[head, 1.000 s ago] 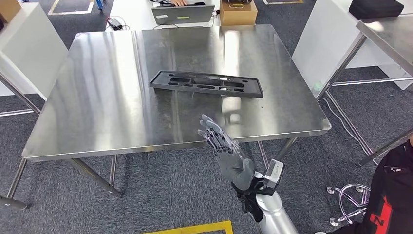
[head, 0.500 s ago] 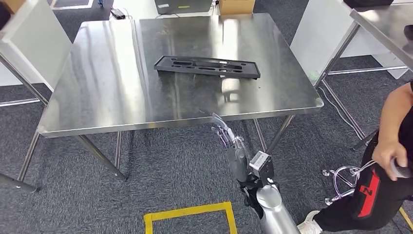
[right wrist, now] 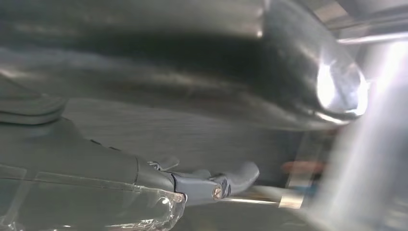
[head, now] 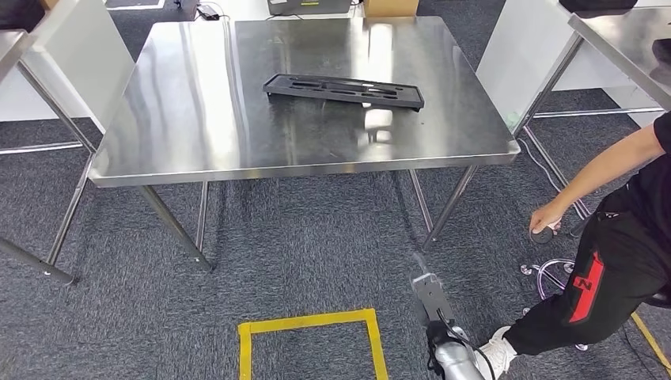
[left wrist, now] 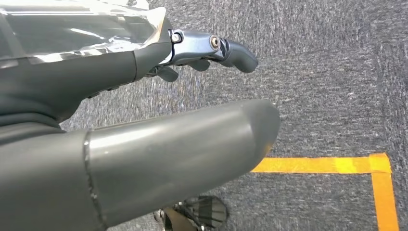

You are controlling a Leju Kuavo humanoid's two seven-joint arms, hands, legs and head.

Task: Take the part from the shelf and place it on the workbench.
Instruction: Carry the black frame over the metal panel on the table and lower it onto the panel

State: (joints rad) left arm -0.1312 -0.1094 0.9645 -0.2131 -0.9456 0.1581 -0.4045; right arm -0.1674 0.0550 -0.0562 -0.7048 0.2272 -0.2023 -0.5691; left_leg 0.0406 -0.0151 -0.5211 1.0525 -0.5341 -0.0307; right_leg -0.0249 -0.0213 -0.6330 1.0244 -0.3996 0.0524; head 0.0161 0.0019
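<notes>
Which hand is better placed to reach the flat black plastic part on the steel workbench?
Probably the right hand: it points toward the steel workbench holding the flat black part. The left hand hangs over grey carpet near yellow tape.

Floor is grey carpet (head: 301,261) with a yellow tape square (head: 312,342) marked on it near the bottom of the head view. Stainless steel table (head: 198,119) on angled metal legs sits centre frame, strong overhead glare on its top. White panels (head: 63,71) stand left and right of it. Second steel table edge (head: 621,47) at upper right. Chrome chair base (head: 554,273), probably a stool, on the carpet at right. Person in black trousers (head: 609,277) beside it.
</notes>
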